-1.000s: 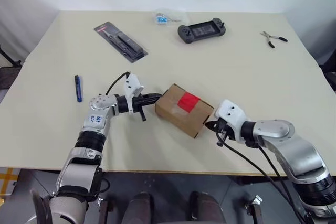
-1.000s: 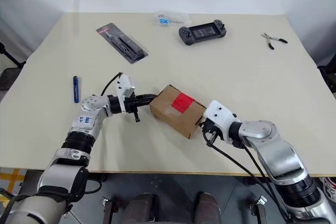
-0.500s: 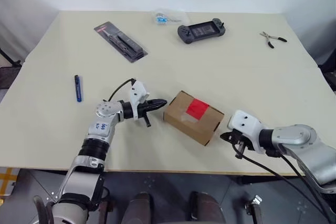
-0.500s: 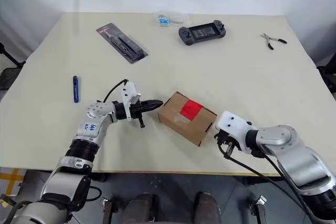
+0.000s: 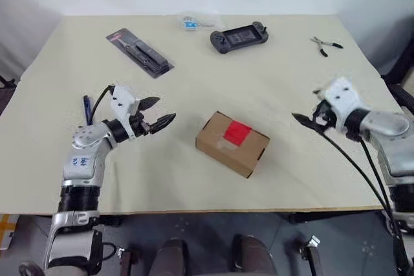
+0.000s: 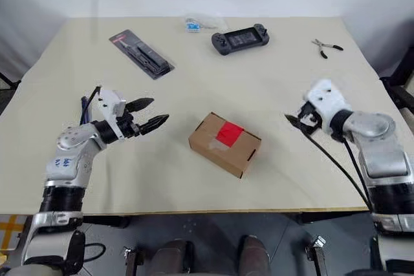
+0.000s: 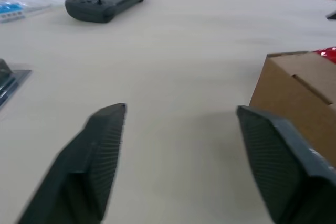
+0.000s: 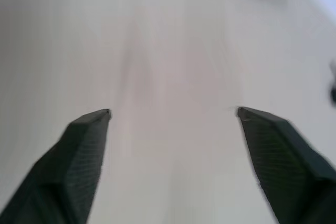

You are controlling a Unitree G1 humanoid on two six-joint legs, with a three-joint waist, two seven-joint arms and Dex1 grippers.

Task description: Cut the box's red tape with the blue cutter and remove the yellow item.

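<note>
beige bench [image 5: 272, 69], pale wall behind. box [image 5: 231, 143] sits near front centre, closed, red tape [image 5: 237, 132] across top seam. blue cutter [image 5: 86, 109] lies on bench near left edge, just behind left arm, partly hidden. left end effector [image 5: 155, 113] hovers left of box, fingers spread wide, empty, clear of box. right end effector [image 5: 306, 119] well right of box, fingers wide apart, empty. packaged black tool [image 5: 139, 52], game controller [image 5: 238, 35], pliers [image 5: 325, 44] along far side
</note>
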